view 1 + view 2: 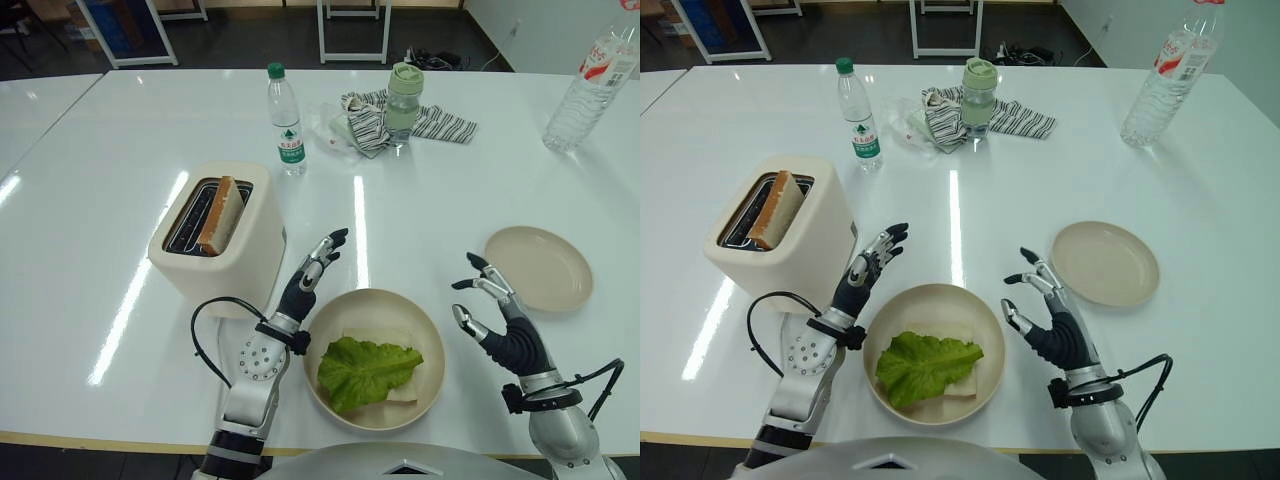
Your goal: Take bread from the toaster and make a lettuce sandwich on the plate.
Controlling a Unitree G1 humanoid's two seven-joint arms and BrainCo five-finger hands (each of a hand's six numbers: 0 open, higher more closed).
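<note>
A cream toaster point(215, 240) stands at the left with one slice of bread point(221, 214) upright in its slot. In front of me a beige plate point(339, 310) holds a white bread slice point(400, 392) with a green lettuce leaf point(362, 370) lying on top. My left hand point(308, 280) is open between the toaster and the plate's left rim, holding nothing. My right hand point(495, 310) is open to the right of the plate, fingers spread and empty.
A second, empty beige plate point(538, 267) lies at the right. Further back stand a green-capped water bottle point(286, 120), a pale green tumbler point(402, 103) on a striped cloth point(440, 124), and a large clear bottle point(591, 88) at the far right.
</note>
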